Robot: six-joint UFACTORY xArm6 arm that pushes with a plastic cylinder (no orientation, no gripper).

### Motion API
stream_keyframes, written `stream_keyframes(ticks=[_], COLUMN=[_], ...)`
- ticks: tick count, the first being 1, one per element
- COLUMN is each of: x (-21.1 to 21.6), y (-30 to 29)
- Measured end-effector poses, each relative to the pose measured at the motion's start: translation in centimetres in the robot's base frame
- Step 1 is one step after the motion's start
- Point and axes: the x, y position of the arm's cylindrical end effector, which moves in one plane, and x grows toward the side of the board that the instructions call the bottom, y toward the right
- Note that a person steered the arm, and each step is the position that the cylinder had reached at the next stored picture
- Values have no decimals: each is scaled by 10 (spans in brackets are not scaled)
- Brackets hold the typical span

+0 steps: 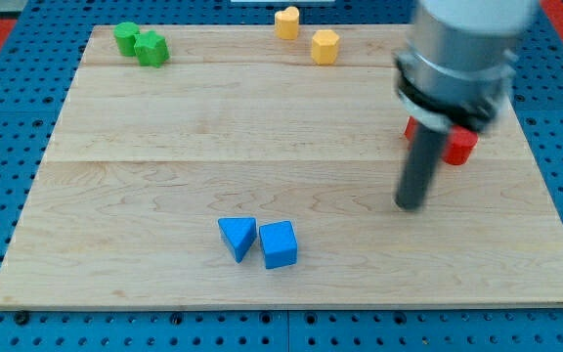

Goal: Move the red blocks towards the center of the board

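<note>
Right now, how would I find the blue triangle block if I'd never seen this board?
Look at the wooden board, near its bottom edge and a little left of the middle, where two blue blocks sit side by side. The blue triangle block is the left one. Its neighbour, the blue cube, is boxy, not pointed.

The pale wooden table [164, 147] lies open across its middle, to the view's left of my tip [411, 205]. Just to the view's upper right of my tip sit the red blocks [460, 145], partly hidden by the arm. Toward the view's bottom left of my tip, the blue triangular block [238, 237] and blue cube [279, 244] stand side by side.
</note>
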Motion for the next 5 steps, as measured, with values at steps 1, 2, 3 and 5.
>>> stream_keyframes(ticks=[1,2,3,5], x=[47,47,27,-73], y=[-67,-68,-2,80])
